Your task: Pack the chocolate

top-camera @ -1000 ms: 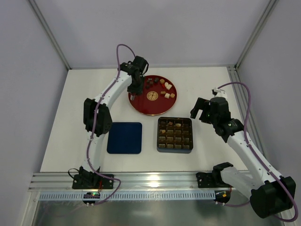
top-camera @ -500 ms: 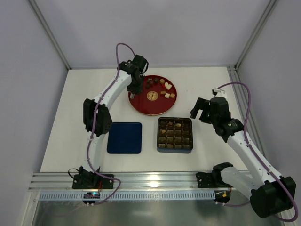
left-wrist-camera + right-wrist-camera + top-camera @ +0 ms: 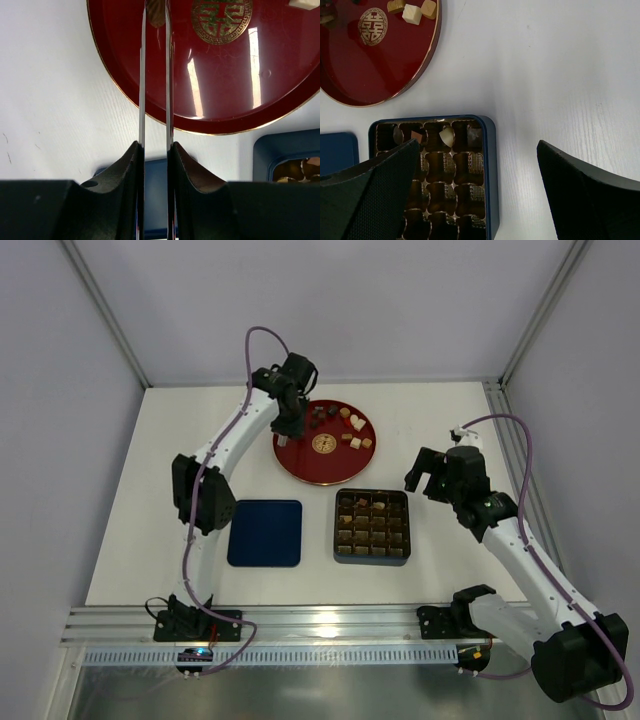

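Looking down the left claw (image 3: 284,440), I see two thin, flat metal blades set upright and parallel, drawn in to a narrow slit. Between their tips sits one brown chocolate piece (image 3: 156,14), filling the gap from blade to blade, so the claw is closed on it. Directly under and beyond those tips is a round red plate (image 3: 280,75). It is glossy like lacquer, with a fine gold rim and a gold circular emblem just right of the blades.

To the right of this claw, on the far half of the plate, the loose chocolates (image 3: 345,425) lie in a small cluster of dark brown, tan and cream-white cubes and rounded shapes. They are too small for me to count surely. Behind the claw, toward the arm bases, a smooth navy square lid (image 3: 265,532) with rounded corners lies flat on the matte white bench (image 3: 560,60).

The right claw (image 3: 425,480) has broad black fingers with a woven-textured face, spread fully wide and holding nothing. Under its left finger is a navy square box (image 3: 489,165) lined with a ribbed brown grid of compartments. A few packed chocolates (image 3: 447,136) sit in the row nearest that claw. Bare bench lies under its right finger, and nothing stands between its fingers and the box.
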`<state>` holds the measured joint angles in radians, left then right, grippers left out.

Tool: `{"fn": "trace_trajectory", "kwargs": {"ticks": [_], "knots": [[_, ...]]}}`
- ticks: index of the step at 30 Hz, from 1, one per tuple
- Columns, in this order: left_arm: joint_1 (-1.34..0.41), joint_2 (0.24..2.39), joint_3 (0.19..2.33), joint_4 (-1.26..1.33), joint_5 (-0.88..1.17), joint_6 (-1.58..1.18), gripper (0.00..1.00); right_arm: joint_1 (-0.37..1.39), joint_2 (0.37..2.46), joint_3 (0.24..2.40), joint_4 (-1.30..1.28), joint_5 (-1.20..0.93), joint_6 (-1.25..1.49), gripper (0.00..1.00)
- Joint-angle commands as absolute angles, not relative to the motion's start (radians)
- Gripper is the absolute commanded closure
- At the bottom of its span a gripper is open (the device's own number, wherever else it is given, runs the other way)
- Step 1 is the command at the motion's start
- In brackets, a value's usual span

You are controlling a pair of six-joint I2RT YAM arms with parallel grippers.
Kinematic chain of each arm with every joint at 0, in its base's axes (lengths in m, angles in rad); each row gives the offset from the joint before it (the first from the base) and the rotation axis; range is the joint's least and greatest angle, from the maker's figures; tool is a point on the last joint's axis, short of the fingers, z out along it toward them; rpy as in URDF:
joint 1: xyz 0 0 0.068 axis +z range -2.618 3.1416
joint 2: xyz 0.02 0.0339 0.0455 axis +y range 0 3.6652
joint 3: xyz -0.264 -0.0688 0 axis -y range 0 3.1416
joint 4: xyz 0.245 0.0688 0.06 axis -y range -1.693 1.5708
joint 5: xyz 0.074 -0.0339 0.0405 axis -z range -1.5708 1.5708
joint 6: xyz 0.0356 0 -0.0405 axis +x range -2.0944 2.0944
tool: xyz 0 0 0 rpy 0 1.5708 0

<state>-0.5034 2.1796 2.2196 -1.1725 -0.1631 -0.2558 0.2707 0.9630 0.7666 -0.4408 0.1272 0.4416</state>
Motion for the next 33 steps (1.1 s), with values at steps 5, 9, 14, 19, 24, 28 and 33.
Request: {"fn": "trace_trajectory", "kwargs": {"ticks": [5,9,14,19,24,28,33], "knots": [[-0.534,2.065,2.26,-1.196,-0.19,-0.259,0.73,0.265,0.965,0.799,-0.403,0.12,0.44,0.0],[-0.554,2.036,2.255,-1.212,-0.195,-0.262,0.73,0.267,0.963,0.798,-0.403,0.118,0.44,0.0],[-0.604,1.987,2.235,-1.233,-0.209,-0.275,0.73,0.267,0.965,0.796,-0.399,0.12,0.442,0.0],[-0.659,1.912,2.18,-1.239,-0.219,-0.302,0.73,0.268,0.96,0.79,-0.394,0.118,0.446,0.0],[-0.742,1.844,2.117,-1.243,-0.232,-0.336,0.73,0.267,0.959,0.788,-0.388,0.12,0.446,0.0],[-0.816,1.787,2.053,-1.246,-0.249,-0.379,0.73,0.268,0.956,0.79,-0.387,0.121,0.449,0.0],[-0.909,1.729,1.967,-1.226,-0.261,-0.44,0.73,0.267,0.96,0.795,-0.383,0.121,0.453,0.0]]}}
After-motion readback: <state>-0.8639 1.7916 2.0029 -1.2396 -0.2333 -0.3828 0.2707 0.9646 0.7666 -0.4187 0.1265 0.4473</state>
